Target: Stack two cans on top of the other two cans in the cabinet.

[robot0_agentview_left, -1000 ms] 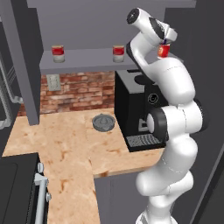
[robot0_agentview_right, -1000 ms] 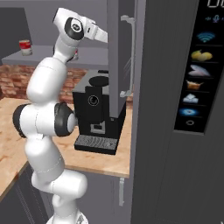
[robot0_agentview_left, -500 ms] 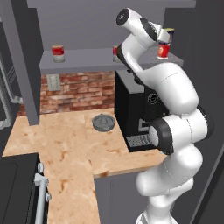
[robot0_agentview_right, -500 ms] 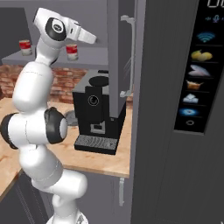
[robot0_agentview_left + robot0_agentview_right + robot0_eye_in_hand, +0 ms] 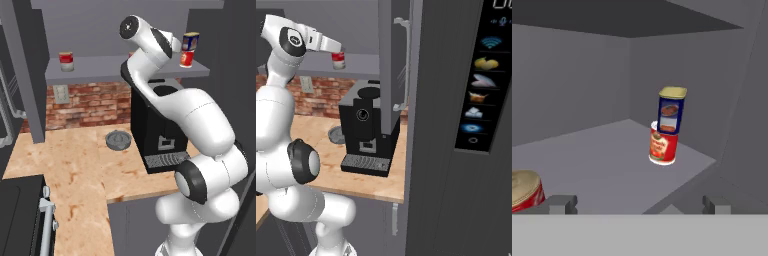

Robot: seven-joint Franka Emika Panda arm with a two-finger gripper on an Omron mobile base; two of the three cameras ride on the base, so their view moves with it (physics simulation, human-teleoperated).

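The blue can sits stacked on a red can at frame center, slightly tilted. The gripper stands open and empty, with another red can at lower left. A careless swing could topple the stack off the cabinet shelf.

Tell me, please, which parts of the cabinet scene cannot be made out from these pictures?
- Red can, hand view: cut off by the left edge, label unreadable.
- A can behind the arm, left base view: only a red sliver shows.
- Blue can on a red can: labels too small to read.
- Gripper, hand view: only the two spread fingertips show.
- Coffee machine, left base view: right side hidden by the arm.
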